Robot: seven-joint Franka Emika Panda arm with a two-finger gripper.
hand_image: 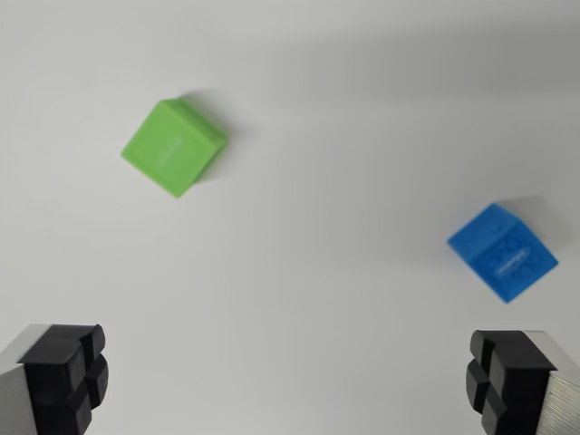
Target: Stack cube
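A green cube (174, 146) lies on the white surface in the upper left of the wrist view, turned corner-on. A blue cube (503, 251) rests at the right, just above my right finger. My gripper (285, 385) hangs above the surface and stands open, with nothing between its black fingertips (68, 376), which show at the bottom corners. Both cubes sit apart from each other and apart from the gripper.
A plain white tabletop (299, 272) fills the view, with a faint shadow band across the top. Nothing else shows.
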